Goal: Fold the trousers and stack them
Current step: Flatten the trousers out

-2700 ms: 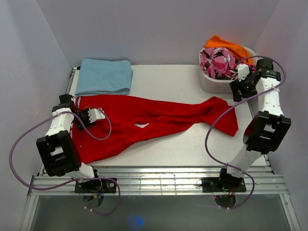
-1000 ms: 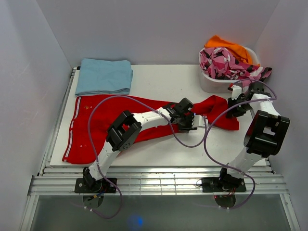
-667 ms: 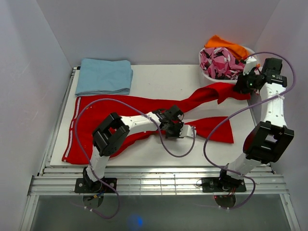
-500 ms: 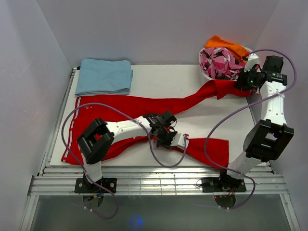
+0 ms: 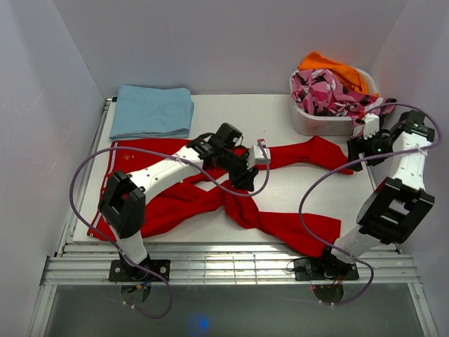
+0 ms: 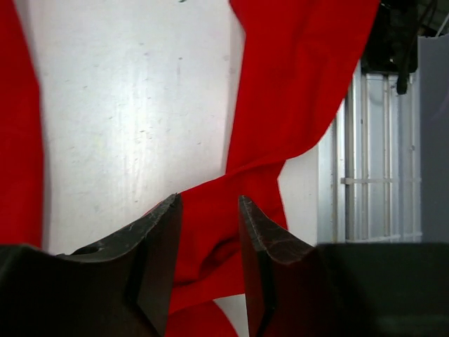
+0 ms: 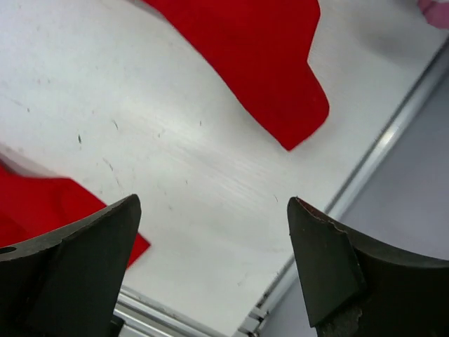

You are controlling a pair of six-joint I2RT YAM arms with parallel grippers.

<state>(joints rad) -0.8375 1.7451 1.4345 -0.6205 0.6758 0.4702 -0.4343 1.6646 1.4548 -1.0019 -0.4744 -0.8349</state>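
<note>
The bright red trousers (image 5: 168,196) lie spread on the white table (image 5: 238,116), waistband with a white stripe at the left. One leg runs right to an end near the basket (image 5: 326,153). The other leg twists and runs to the front right (image 5: 302,232). My left gripper (image 5: 247,175) hovers over the middle between the legs. In the left wrist view its jaws (image 6: 208,210) stand a little apart above the twisted leg (image 6: 302,91). My right gripper (image 5: 359,151) is wide open and empty by the upper leg's end, which shows in the right wrist view (image 7: 259,63).
A folded light blue garment (image 5: 153,111) lies at the back left. A white basket (image 5: 312,123) at the back right holds a pink-black-white patterned garment (image 5: 324,90) and an orange one (image 5: 330,67). Metal rails (image 5: 224,261) run along the front edge.
My left arm swung from the waistband to the legs, dragged one leg to the front right, then moved back to the middle. My right gripper lifted the other leg's end and let go.
</note>
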